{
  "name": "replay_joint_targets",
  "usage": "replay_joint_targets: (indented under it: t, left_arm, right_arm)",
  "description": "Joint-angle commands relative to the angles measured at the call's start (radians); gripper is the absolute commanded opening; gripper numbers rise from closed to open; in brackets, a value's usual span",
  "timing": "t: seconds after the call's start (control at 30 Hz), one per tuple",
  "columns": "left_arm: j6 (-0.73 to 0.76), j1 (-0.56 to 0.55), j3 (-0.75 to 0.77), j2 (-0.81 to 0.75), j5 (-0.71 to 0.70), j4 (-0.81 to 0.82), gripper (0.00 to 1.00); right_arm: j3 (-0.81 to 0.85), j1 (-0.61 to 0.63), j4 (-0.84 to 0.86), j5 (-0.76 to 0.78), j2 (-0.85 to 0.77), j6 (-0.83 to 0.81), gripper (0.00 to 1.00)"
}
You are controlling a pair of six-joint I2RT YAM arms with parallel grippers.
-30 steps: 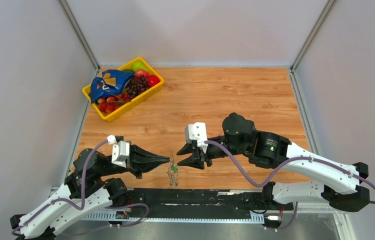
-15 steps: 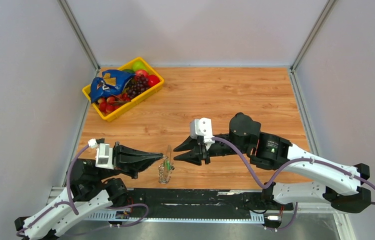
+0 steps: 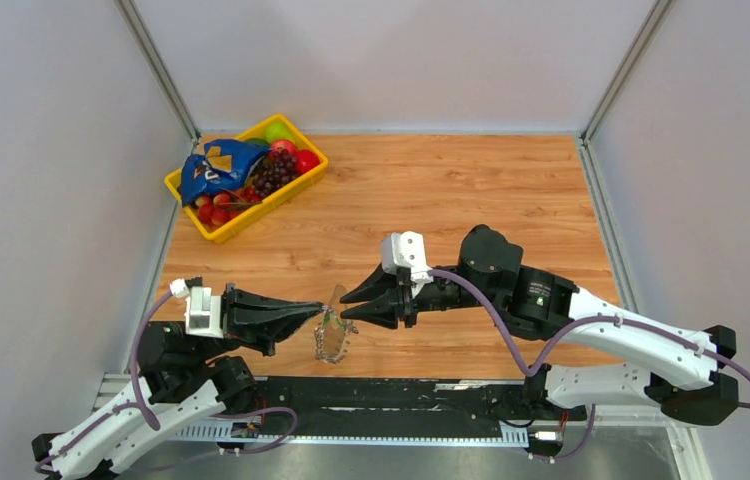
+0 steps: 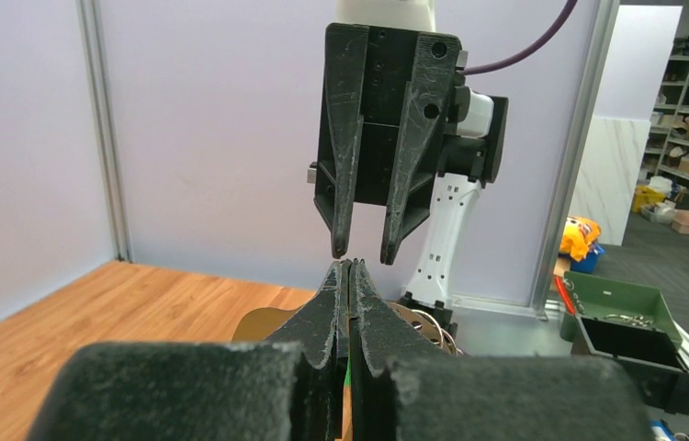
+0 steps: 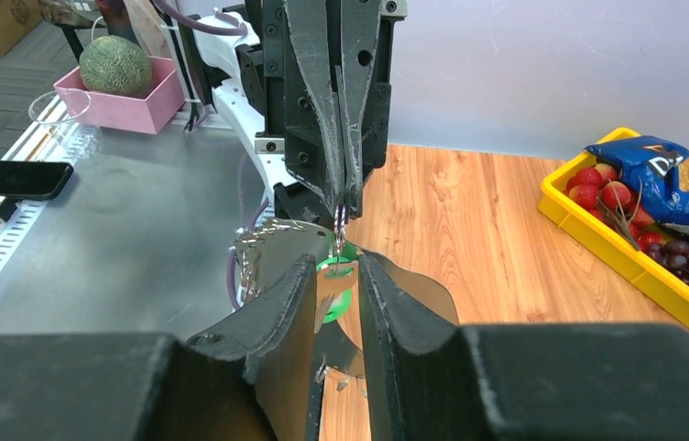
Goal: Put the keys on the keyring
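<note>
Left pincer point(image 3: 319, 311) is pressing its jaws together on a thin link at the top of the keyring point(image 3: 331, 336), which is hanging from its tips close to the near edge of the desk point(image 3: 431, 190). Right pincer point(image 3: 344, 308) is pointing at it tip to tip with its jaws a little apart. In its own wrist view the green key point(image 5: 341, 299) is sitting in the gap between its fingers point(image 5: 290, 303); whether they are touching it I cannot tell. The keyring's grey band and beaded chain are drooping beneath both sets of tips.

Well apart, at the far left corner, the yellow basket point(image 3: 286, 197) is holding fruit and a blue bag point(image 3: 213, 168). Off the desk, behind the left arm, a pink box point(image 5: 125, 101) is carrying a melon point(image 5: 116, 64), and a phone point(image 5: 15, 179) is lying near it.

Against a second ago, the left pincer is sitting farther left, and the keyring is sitting farther left with it. The right pincer is reaching farther left too, with its jaws narrower than before.
</note>
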Motion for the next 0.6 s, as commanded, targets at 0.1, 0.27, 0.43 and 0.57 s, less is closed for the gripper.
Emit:
replay_joint_targets:
  t: [0.1,0.27,0.43,0.57]
  left_arm:
    - [-0.011,-0.002,0.001,-0.007,-0.009,0.091,0.00]
    - [-0.012,-0.003,0.002,-0.007,-0.004,0.095,0.00]
    - [-0.013,-0.002,0.001,-0.008,0.000,0.095,0.00]
    - [-0.013,-0.002,-0.002,-0.008,0.000,0.096,0.00]
  right_arm:
    - [0.024,0.003,0.067,-0.035,0.029,0.025,0.28]
    - [0.028,0.003,0.072,-0.034,0.042,0.025,0.27]
    - [0.031,0.004,0.080,-0.037,0.048,0.028,0.27]
    - [0.036,0.004,0.085,-0.040,0.052,0.028,0.26]
